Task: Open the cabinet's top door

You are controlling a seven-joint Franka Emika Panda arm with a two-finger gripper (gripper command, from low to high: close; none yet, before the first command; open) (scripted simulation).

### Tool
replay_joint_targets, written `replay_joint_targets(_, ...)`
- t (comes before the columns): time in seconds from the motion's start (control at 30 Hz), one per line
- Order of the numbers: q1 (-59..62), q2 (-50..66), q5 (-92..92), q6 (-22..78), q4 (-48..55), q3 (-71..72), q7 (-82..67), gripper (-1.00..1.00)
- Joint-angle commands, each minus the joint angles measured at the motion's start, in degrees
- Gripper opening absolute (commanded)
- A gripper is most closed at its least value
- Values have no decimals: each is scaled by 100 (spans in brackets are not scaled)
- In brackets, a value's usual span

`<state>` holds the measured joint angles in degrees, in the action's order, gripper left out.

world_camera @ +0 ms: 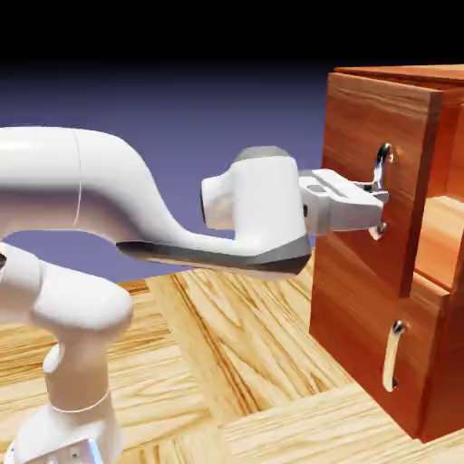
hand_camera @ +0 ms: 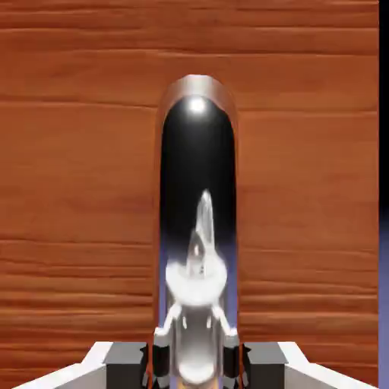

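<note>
My gripper (hand_camera: pixel 195 366) pinching upper handle (hand_camera: pixel 198 152), fingertips either side; top door (world_camera: pixel 376 163) prob. ajar, cab. (world_camera: pixel 362 317) beyond.

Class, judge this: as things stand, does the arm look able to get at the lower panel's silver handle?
Probably not yet: its claw is shut on the upper door's handle and would have to let go first. Nothing appears to stand before the lower handle.
</note>
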<state>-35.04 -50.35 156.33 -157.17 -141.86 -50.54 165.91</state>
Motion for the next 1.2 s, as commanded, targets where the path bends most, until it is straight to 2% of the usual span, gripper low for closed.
replay_joint_targets(0.0,207,8,-127,79,-129,189,12,-100)
replay_joint_targets(0.5,3139,-377,-2392,650,-1596,3270,-1,-100)
replay_joint_targets(0.77,4679,-830,-3681,283,-1968,4930,6,-100)
replay_joint_targets(1.0,6116,-1425,-4759,-509,-2135,6220,-30,-100)
replay_joint_targets(1.17,6109,-1908,-6004,-301,-2434,6559,-925,-100)
